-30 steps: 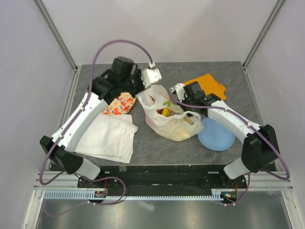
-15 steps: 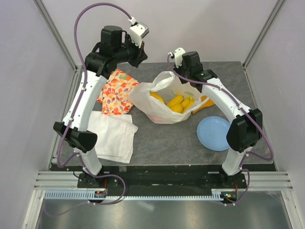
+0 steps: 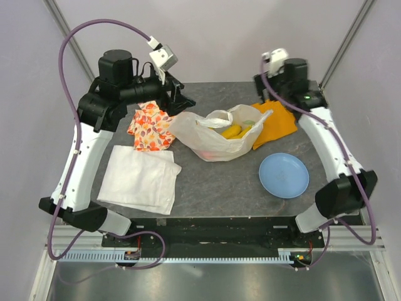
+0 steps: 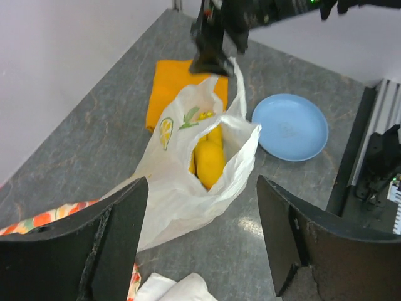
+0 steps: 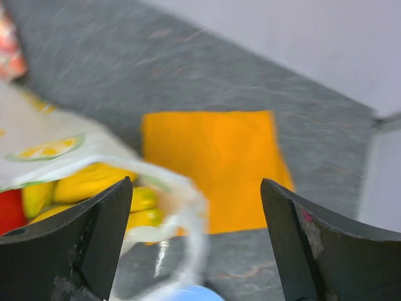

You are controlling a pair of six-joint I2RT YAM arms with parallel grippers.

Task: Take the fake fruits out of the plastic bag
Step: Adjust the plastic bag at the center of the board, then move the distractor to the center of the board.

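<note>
White bag lies on the counter, mouth open, yellow fruits inside. Left of it sit floral cloth and white cloth; orange cloth just behind; plate near right. Hovering spread and empty: left end effector, right end effector.

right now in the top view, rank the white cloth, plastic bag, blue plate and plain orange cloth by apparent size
1. white cloth and plastic bag: too alike to rank
2. blue plate
3. plain orange cloth, partly hidden by the bag

Plastic bag hides most fake fruits
</note>
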